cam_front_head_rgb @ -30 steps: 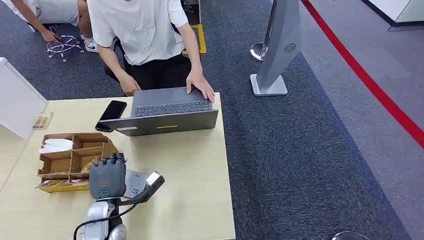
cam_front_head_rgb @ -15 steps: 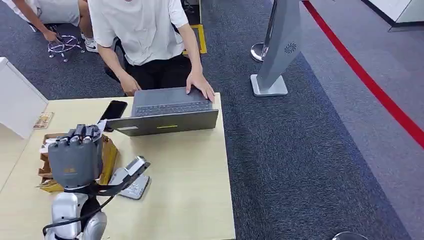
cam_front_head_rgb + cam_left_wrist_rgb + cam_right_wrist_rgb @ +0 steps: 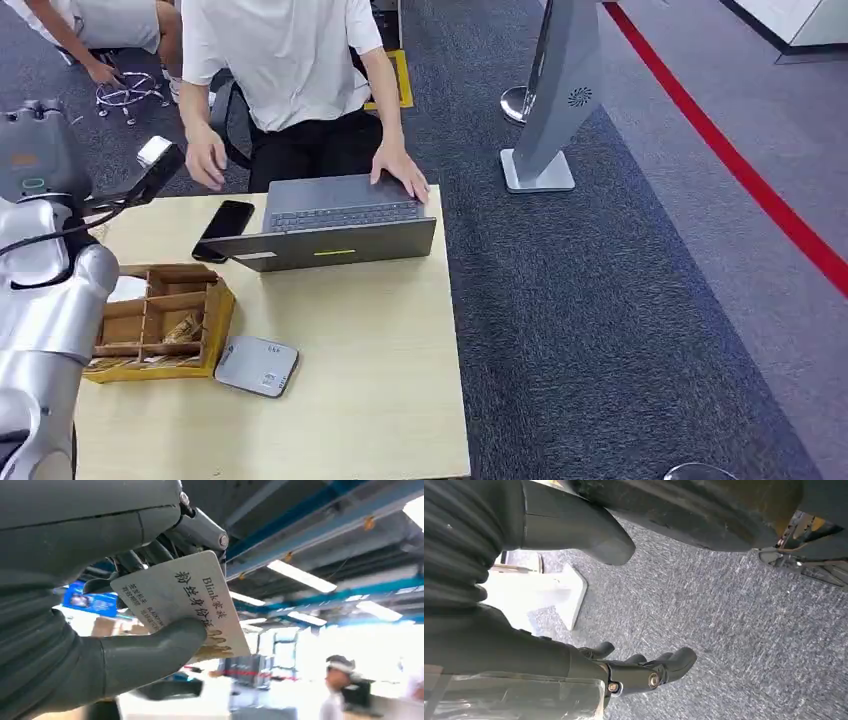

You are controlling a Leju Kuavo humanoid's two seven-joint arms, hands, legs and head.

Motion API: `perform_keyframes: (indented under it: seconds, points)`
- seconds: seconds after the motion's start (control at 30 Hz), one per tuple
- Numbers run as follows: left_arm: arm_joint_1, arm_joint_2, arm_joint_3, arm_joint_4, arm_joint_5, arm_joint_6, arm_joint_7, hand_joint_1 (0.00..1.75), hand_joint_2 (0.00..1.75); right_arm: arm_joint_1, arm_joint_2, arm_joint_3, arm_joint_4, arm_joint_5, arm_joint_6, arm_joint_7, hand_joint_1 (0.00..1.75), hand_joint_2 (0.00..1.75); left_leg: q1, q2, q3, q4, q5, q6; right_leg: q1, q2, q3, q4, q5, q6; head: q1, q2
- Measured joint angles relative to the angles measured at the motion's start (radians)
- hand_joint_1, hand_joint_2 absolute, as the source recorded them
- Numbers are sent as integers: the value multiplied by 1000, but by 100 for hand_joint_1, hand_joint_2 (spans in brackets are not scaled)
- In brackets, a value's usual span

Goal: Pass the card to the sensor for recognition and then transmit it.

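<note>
White card [image 3: 180,605] sits pinched between the left hand's [image 3: 40,150] thumb and fingers [image 3: 150,555], raised beyond the table's [image 3: 380,380] far left corner, while the right hand [image 3: 644,672] hangs empty, fingers loosely apart.

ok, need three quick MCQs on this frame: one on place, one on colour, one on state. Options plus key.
1. Where does the sensor lie?
A. on the laptop
B. on the table beside the wooden tray
C. on the carpet

2. What colour is the phone?
A. black
B. white
C. red

3. What is the left robot hand doing?
A. resting open on the table
B. closed on nothing
C. holding the card

Key: B, it sits flat on the table next to the wooden tray; A, it is dark beside the laptop; C, thumb and fingers pinch the printed card.
</note>
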Motion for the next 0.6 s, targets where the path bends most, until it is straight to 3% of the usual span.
perform_keyframes:
  seconds: [0.07, 0.3, 0.5, 0.53, 0.6]
  points:
    - [-26, 7, 3, 65, -10, -6, 16, 175, 175, -2, -1, 0, 0, 6, 3, 4, 0, 175, 0, 0, 0, 0, 0, 0, 0, 0, 0, 0, 0, 0, 0, 0]
    - [-28, 8, 4, 70, -12, -7, 17, 175, 175, -2, -1, 0, 0, 7, 3, 5, 0, 175, 0, 0, 0, 0, 0, 0, 0, 0, 0, 0, 0, 0, 0, 0]
    - [-73, 16, 4, 244, -29, -9, 30, 175, 175, -5, -3, 0, -1, 10, 17, 35, 0, 175, 0, 0, -2, 0, 0, 0, 0, 0, -2, 0, 0, 0, 0, 0]
    - [-72, 16, 5, 256, -29, -8, 28, 0, 175, -5, -3, 0, -2, 11, 18, 34, 0, 175, 0, 0, -2, 0, 0, 0, 0, 0, -2, 0, 0, 0, 0, 0]
    - [-72, 16, 5, 267, -30, -13, 24, 0, 175, -5, -3, 0, -2, 13, 18, 31, 0, 175, 0, 0, -2, 0, 0, 0, 0, 0, -2, 0, 0, 0, 0, 0]
